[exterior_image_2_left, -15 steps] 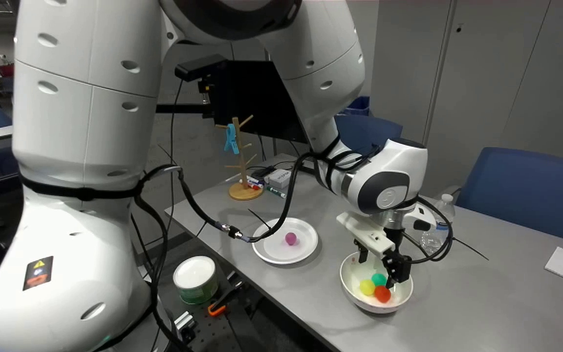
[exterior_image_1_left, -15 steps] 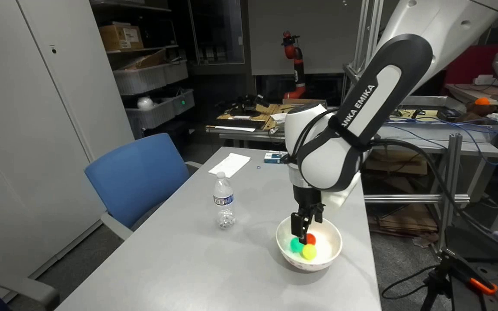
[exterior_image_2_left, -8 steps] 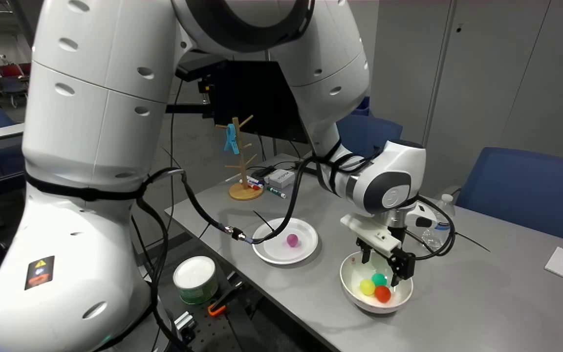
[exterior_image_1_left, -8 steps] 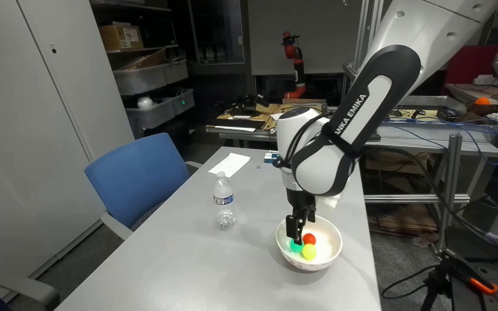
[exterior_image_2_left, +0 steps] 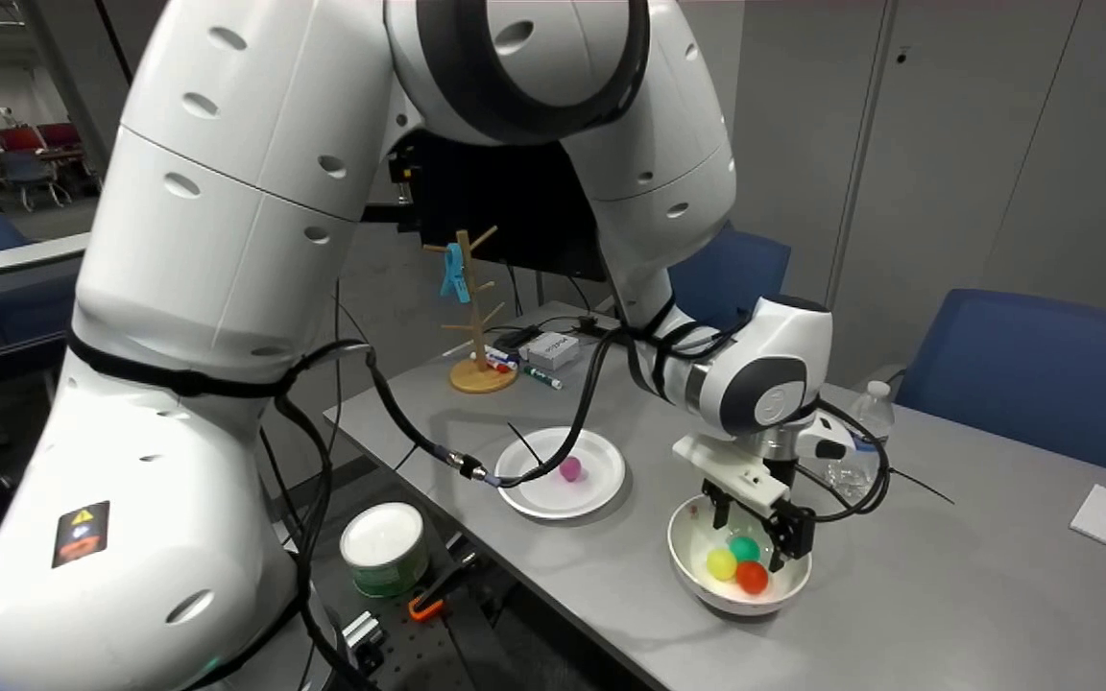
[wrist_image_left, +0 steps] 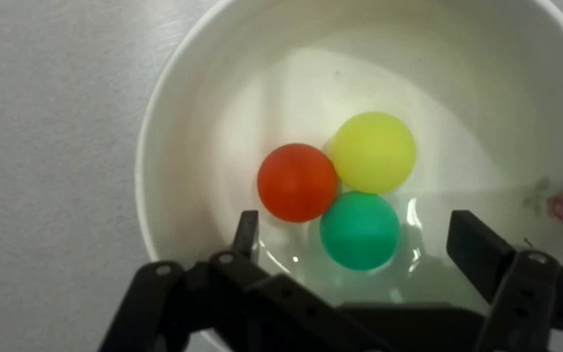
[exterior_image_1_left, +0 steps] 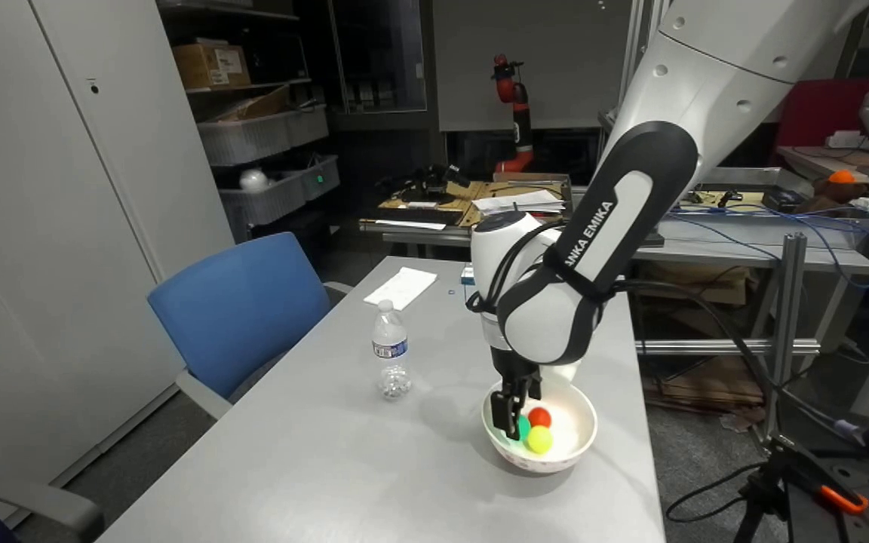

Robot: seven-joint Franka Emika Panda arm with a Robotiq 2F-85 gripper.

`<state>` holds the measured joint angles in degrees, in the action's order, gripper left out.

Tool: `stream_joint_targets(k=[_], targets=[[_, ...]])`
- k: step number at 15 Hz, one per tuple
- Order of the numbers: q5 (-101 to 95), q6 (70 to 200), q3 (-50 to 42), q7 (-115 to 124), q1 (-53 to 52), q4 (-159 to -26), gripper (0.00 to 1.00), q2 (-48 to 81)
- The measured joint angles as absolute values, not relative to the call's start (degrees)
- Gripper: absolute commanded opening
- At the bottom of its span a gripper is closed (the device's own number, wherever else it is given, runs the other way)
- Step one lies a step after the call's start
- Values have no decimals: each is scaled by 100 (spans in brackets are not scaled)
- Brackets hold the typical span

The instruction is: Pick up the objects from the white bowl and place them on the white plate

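Lower and farther left than a second ago, the gripper [exterior_image_1_left: 523, 415] hangs over the left part of the white bowl [exterior_image_1_left: 572, 428] in an exterior view. It partly hides the green ball [exterior_image_1_left: 524, 427]; the red ball [exterior_image_1_left: 540, 417] sits right of it, the yellow ball [exterior_image_1_left: 539, 440] nearer. Left of the bowl, a water bottle [exterior_image_1_left: 391, 354] stands upright on the table [exterior_image_1_left: 314, 467].

The white plate [exterior_image_2_left: 601, 480] lies left of the bowl and farther off in an exterior view, a pink ball [exterior_image_2_left: 569, 468] resting on it.

The wrist view shows the bowl's three balls clustered together and the gripper's jaws spread wide, the green ball between them, clear of both.
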<state>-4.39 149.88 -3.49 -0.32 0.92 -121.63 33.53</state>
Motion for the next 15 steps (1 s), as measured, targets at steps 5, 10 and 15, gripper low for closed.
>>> stream_joint_targets(k=[5, 10, 15], targets=[[-590, 15094, -449, 120, -51, -12016, 92, 3598], [-638, 15100, -533, 172, -133, -11934, 49, 3702], [-638, 15101, -549, 216, -178, -11868, 19, 3763]])
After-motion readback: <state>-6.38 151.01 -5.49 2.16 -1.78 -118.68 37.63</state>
